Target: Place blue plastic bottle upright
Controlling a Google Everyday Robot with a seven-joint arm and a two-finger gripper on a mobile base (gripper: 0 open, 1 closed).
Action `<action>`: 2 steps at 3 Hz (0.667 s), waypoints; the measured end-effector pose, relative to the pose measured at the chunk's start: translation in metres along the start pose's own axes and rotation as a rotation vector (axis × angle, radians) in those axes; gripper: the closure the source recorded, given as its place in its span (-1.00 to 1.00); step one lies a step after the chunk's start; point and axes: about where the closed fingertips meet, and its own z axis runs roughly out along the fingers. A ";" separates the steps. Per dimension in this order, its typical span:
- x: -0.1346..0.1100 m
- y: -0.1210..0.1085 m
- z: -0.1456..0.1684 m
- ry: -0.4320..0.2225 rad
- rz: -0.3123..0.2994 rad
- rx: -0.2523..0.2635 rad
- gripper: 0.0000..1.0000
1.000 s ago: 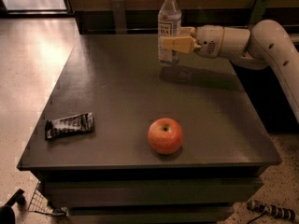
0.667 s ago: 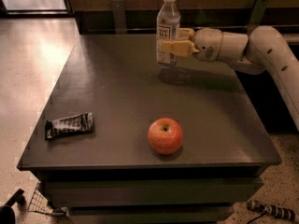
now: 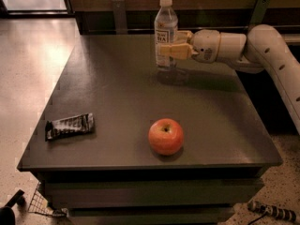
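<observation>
Clear, glossy plastic in the blue plastic bottle (image 3: 166, 34), with a matt white cap and a paper-like label; pale yellowish, matt fingers on the gripper (image 3: 165, 50), clamped around the bottle's middle at the table's far side; smooth, satin white shell on the arm (image 3: 276, 55); dark, matt, even top on the table (image 3: 117, 93); waxy sheen on the apple (image 3: 165, 136); crinkled, shiny foil on the wrapper (image 3: 69, 126); polished, reflective speckled floor (image 3: 33, 55).

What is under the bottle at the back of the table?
Only the dark table. The gripper, from the right, holds the blue plastic bottle upright; whether its base touches is unclear.
</observation>
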 end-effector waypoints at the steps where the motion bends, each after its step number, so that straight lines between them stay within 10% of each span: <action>1: 0.018 -0.002 0.000 0.039 0.032 0.006 1.00; 2: 0.035 0.002 -0.003 0.047 0.058 0.022 1.00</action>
